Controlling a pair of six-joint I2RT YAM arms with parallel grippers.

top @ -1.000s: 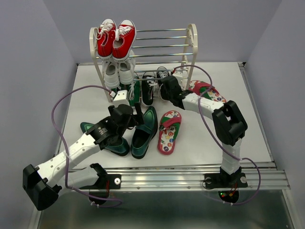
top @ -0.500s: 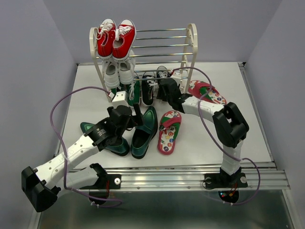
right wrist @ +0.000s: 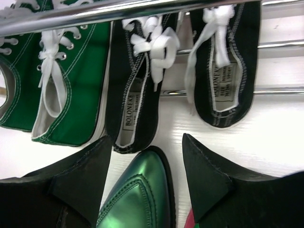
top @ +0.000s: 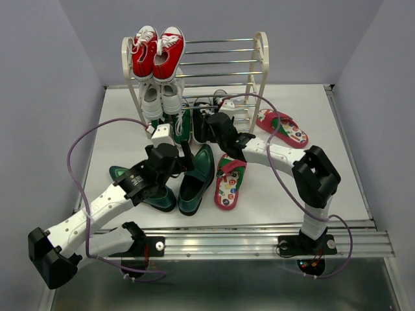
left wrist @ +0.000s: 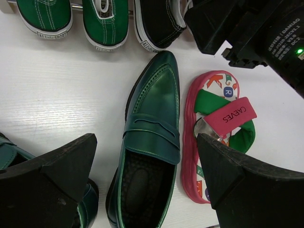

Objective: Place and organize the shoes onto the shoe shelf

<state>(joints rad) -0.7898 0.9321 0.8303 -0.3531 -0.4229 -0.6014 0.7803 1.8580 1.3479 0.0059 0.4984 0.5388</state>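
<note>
The shoe shelf (top: 260,59) stands at the back. Two black sneakers (right wrist: 137,111) sit on its bottom tier (top: 202,124). One green loafer (top: 198,173) lies on the table, its mate (top: 144,189) partly under my left arm. One red flip-flop (top: 231,179) lies beside the loafer, the other (top: 283,127) to the right of the shelf. My left gripper (left wrist: 145,142) is open, its fingers either side of the loafer (left wrist: 152,118) from above. My right gripper (right wrist: 146,137) is open above the loafer's toe (right wrist: 137,194), just in front of the black sneakers.
Red sneakers (top: 157,50) sit on the top tier, white sneakers (top: 161,98) on the middle tier, green sneakers (right wrist: 71,95) on the bottom tier left of the black pair. The two grippers are close together over the loafer. Purple cables loop around both arms.
My right gripper has moved left from the right-hand black sneaker to in front of the black sneakers, over the loafer's toe. My left arm has barely moved.
</note>
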